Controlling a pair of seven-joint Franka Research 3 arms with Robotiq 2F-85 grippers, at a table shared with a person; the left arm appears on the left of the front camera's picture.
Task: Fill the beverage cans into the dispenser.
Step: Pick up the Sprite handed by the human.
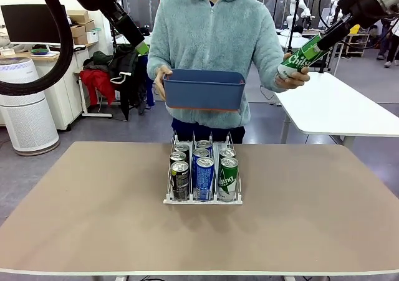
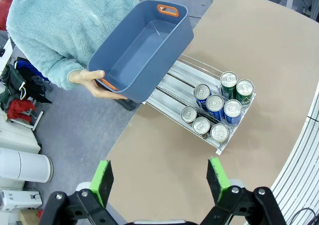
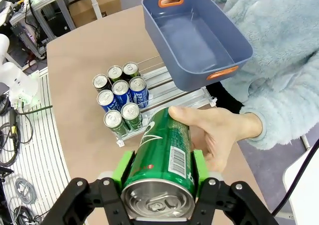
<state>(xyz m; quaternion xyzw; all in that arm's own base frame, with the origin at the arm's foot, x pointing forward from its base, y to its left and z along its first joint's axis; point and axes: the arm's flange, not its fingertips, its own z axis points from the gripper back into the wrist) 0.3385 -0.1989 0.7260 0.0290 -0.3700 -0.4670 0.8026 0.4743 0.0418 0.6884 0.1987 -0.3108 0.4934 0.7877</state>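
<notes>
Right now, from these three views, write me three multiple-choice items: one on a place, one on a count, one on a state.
1. Where is the blue-grey bin?
A. Flat on the table
B. Held in the air by the person's hand
C. Inside the dispenser

2. How many cans stand in the dispenser?
A. Three
B. Five
C. Eight

3. What state is the right tool in?
A. Open, nothing between its pads
B. Shut on the green can
C. Shut on the bin's handle

Key: 1 B, the bin hangs above the rack, gripped at one end. 2 C, the left wrist view shows eight silver tops. 3 B, the green pads press the can's sides while the person's other hand touches it.
</notes>
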